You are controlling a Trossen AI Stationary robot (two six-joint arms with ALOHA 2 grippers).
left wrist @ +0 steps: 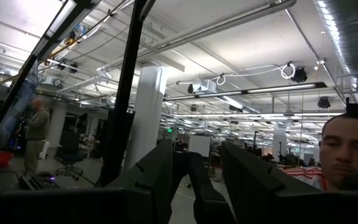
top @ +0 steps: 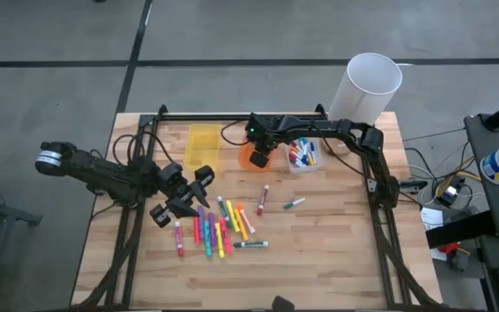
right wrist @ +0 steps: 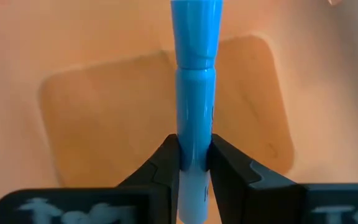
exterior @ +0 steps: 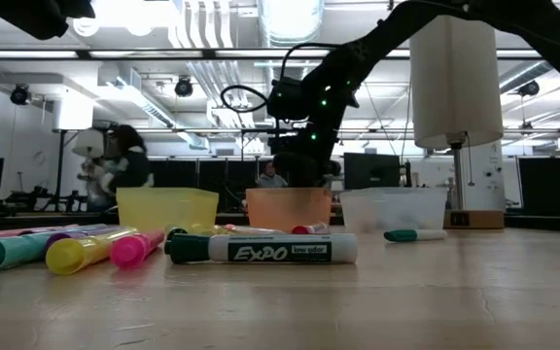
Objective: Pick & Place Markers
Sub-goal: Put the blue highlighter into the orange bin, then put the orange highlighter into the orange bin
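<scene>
My right gripper (right wrist: 194, 163) pinching a smooth blue marker (right wrist: 196, 93) over the translucent orange bin (top: 253, 156), my left gripper (top: 199, 192) spread, beside it, loose markers (top: 219, 230) on wood-grain surface (top: 319, 251)

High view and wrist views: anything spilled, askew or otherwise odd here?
Nothing stands out. Loose markers lie scattered on the table, as the task expects. The right gripper holds a blue marker over the orange bin. The left gripper, empty, hovers beside the pile.

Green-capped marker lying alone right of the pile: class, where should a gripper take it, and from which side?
Mid-barrel of the green-capped marker, straight down from above, jaws astride its length: it lies flat on the table, probably clear of neighbours.
</scene>
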